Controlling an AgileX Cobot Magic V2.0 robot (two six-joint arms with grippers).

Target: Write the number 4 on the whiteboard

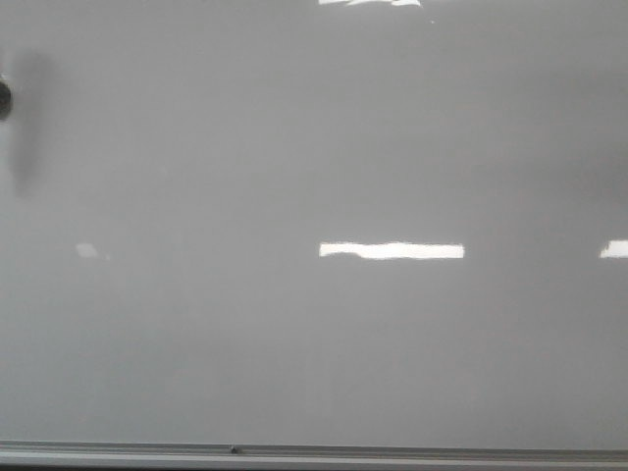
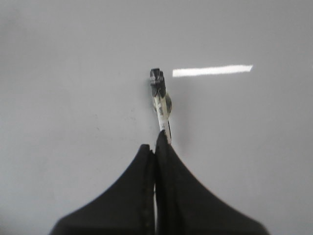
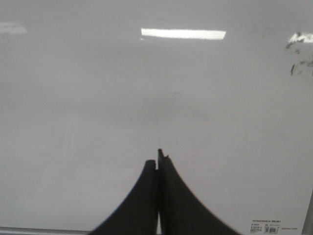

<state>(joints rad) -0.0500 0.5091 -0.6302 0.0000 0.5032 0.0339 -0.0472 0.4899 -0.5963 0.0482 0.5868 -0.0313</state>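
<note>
- Whiteboard (image 1: 314, 334) shows no 4 yet.
- Left claw (image 2: 155, 149) is closed, empty, with a marker (image 2: 160, 100) beyond it against the board.
- Right claw (image 3: 157, 159) is pressed together, empty.

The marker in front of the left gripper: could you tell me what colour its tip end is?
Black, on a pale barrel; the marker shows best in the left wrist view.

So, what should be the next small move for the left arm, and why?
Probably open the left end effector and ease it forward to take the marker. The marker is not gripped yet and lies against the board beyond the closed fingers, and no stroke of the 4 shows in the front view.
</note>
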